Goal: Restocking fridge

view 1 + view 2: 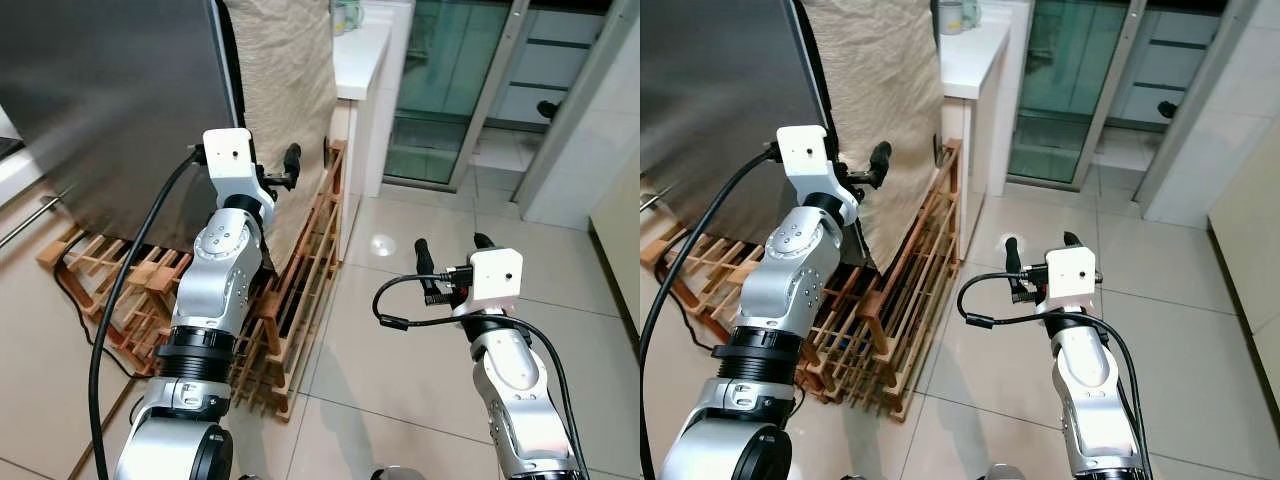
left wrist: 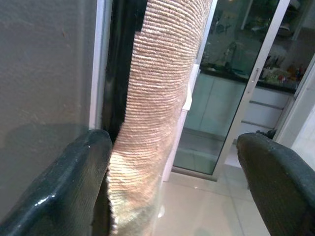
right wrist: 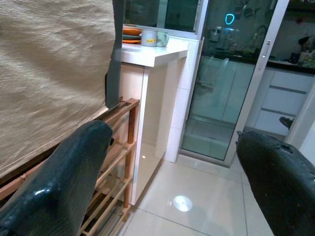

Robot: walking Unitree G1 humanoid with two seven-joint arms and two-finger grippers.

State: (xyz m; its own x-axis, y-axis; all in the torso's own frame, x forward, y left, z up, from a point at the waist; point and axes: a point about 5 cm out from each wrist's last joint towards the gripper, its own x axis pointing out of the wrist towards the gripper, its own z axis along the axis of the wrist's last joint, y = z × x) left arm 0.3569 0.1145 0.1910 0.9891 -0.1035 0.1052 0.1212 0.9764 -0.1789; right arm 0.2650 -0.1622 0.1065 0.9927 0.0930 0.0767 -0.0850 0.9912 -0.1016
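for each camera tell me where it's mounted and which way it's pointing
Left eye, right eye: on the head, looking down past both silver arms at the fridge and wooden rack.
Left wrist: faces the fridge's edge and woven cloth, between open fingers.
Right wrist: faces the white counter, between open fingers.
Both wrist views share the glass door.

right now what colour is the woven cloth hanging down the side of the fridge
Beige, a coarse woven cloth with fine horizontal ribbing; the left wrist view shows it best.
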